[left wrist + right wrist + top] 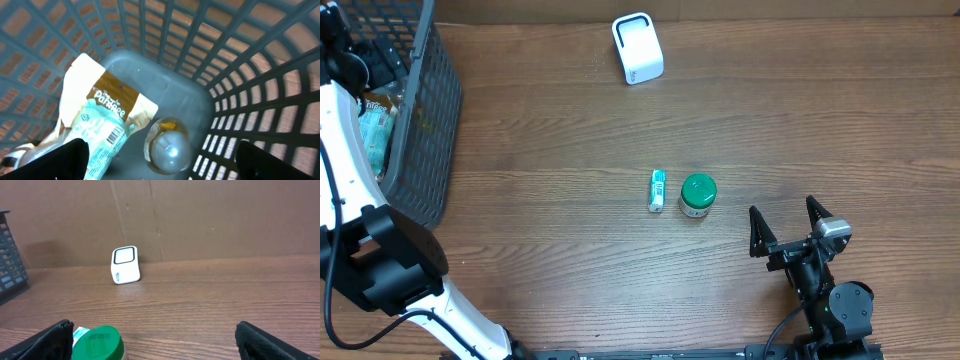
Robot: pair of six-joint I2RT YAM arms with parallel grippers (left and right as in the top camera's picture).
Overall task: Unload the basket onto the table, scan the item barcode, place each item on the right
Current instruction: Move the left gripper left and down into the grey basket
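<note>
The snack pouch point(100, 130) and green-lidded jar point(97, 342) are cut off below.

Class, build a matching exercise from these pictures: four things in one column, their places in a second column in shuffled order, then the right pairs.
Things
1. white scanner
2. green-lidded jar
3. teal-and-white tube
4. snack pouch

Places
A. inside the basket
B. alone near the far edge of the table
C. mid-table, on the jar's basket side
D. mid-table, on the tube's side away from the basket

Pairs: 1-B, 2-D, 3-C, 4-A
</note>
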